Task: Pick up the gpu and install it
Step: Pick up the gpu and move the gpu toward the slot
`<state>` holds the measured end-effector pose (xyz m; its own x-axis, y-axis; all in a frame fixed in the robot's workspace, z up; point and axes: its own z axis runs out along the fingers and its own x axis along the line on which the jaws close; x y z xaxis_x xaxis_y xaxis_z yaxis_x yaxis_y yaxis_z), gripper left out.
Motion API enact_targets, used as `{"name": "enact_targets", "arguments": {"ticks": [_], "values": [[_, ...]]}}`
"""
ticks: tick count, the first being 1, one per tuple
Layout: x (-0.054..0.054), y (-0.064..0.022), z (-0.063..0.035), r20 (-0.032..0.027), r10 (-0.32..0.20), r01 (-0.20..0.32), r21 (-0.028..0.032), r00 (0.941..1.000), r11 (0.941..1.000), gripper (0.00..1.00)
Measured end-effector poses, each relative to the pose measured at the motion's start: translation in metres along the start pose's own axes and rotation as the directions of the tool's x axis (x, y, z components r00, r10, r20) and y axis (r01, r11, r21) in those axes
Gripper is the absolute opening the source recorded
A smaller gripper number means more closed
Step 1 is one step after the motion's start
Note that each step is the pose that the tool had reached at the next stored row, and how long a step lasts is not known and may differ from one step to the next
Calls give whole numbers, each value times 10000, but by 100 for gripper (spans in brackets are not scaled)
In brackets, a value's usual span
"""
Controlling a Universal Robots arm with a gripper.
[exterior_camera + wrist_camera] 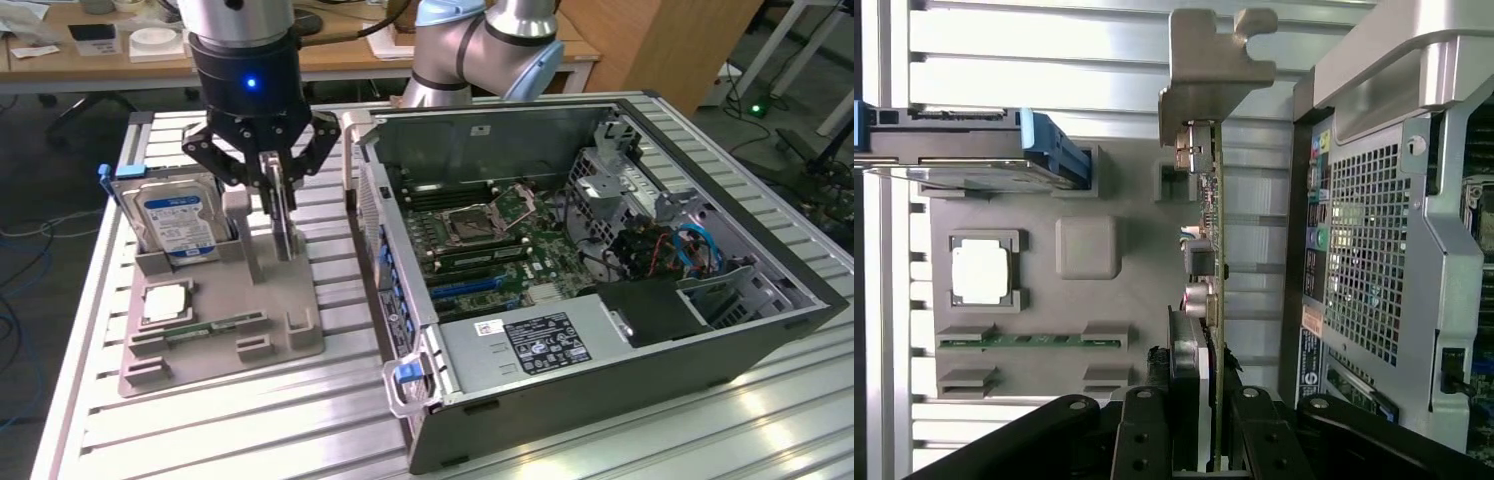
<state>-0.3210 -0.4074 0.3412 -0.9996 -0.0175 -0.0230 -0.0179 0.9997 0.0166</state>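
Nearest in the exterior view lies the open computer case (561, 400), set on its side on the slatted desk (240, 430) with the motherboard (494, 250) exposed. At the exterior view's left, just beside the case, sits a grey holder (254, 300). The gpu (283, 230) stands upright on edge at the holder's case side. The hand (274, 190) is clenched on the gpu's upper edge, one finger against each face. A hard drive (174, 220) stands at the holder's far left corner. A processor (163, 303) lies flat and a memory stick (214, 327) stands on its long edge nearer the camera. The case's rear wall (387, 260) rises between the gpu and the motherboard.
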Motion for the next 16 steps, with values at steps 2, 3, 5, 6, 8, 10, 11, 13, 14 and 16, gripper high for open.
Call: {"name": "enact_targets", "arguments": {"ticks": [2,3,5,6,8,10,11,13,14,16], "values": [[0,0,-19,-1,0,0,-1,10000,10000,28],[-1,0,-30,-1,0,0,-2,10000,10000,28],[-2,1,-57,-4,0,0,-3,10000,10000,28],[-3,1,-71,-6,1,-1,-3,10000,10000,28],[-3,0,-92,-6,1,-1,-10,10000,10000,28],[-3,0,-113,-8,1,-1,-14,10000,10000,28],[-3,0,-124,-8,1,-1,-16,10000,10000,28],[-4,0,-145,-8,1,-1,-18,10000,10000,28],[-5,1,-154,-7,0,0,-19,10000,10000,28],[-5,1,-174,-8,0,0,-19,10000,10000,28]]}}
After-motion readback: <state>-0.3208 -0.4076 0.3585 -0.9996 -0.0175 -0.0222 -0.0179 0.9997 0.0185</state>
